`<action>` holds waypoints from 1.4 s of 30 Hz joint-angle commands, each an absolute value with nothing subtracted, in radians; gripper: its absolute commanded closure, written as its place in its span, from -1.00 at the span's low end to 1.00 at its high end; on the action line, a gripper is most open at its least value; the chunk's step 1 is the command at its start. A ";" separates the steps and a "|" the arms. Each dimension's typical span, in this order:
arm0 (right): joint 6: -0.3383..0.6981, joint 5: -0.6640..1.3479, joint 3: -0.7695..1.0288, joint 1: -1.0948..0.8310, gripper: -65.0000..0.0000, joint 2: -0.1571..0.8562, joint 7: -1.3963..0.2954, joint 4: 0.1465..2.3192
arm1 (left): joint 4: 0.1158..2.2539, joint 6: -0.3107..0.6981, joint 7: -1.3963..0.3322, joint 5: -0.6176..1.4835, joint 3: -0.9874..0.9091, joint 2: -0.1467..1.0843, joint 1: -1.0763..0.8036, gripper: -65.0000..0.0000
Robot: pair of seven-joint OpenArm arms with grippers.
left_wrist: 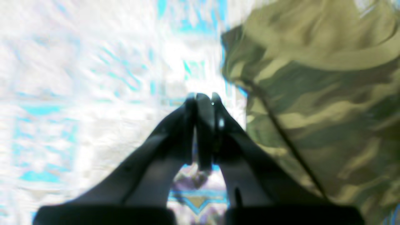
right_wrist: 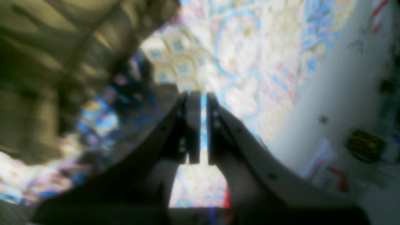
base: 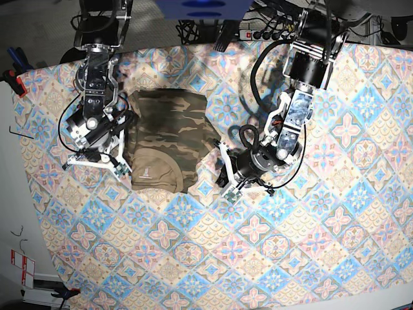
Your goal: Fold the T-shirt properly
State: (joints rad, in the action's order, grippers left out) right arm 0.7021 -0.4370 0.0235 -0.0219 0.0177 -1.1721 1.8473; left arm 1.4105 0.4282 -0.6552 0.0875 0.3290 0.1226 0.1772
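The camouflage T-shirt [base: 169,137] lies folded into a compact rectangle on the patterned tablecloth [base: 271,245], with its pale neck label [base: 147,171] near the front edge. My left gripper [base: 223,173] sits just off the shirt's right front corner. In the left wrist view the left gripper [left_wrist: 203,97] is shut and empty over the cloth, with the shirt [left_wrist: 315,103] to its right. My right gripper [base: 106,160] is by the shirt's left edge. In the right wrist view the right gripper [right_wrist: 200,97] is shut to a thin slit and holds nothing, with the shirt [right_wrist: 53,56] at upper left.
The table's left edge [base: 22,187] runs close to the right arm, with pale floor [right_wrist: 337,103] beyond it. A clamp [base: 11,79] holds the tablecloth at the far left. Cables and other things lie on the floor off the table's front left corner.
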 commanded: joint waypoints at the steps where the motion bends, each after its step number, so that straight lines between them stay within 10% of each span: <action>1: 0.698 -0.438 0.042 -0.008 0.91 0.019 -1.164 1.886 | 1.477 0.414 -0.642 0.094 0.328 0.134 0.160 1.00; 19: 0.698 -0.440 0.358 -0.205 0.91 -0.056 -1.066 1.954 | 1.830 0.108 -0.242 0.094 0.274 0.349 -0.348 1.00; 42: 0.698 -0.433 0.573 -0.489 0.91 -0.157 -0.714 1.946 | 1.620 0.096 0.269 0.094 0.045 0.245 -0.756 1.00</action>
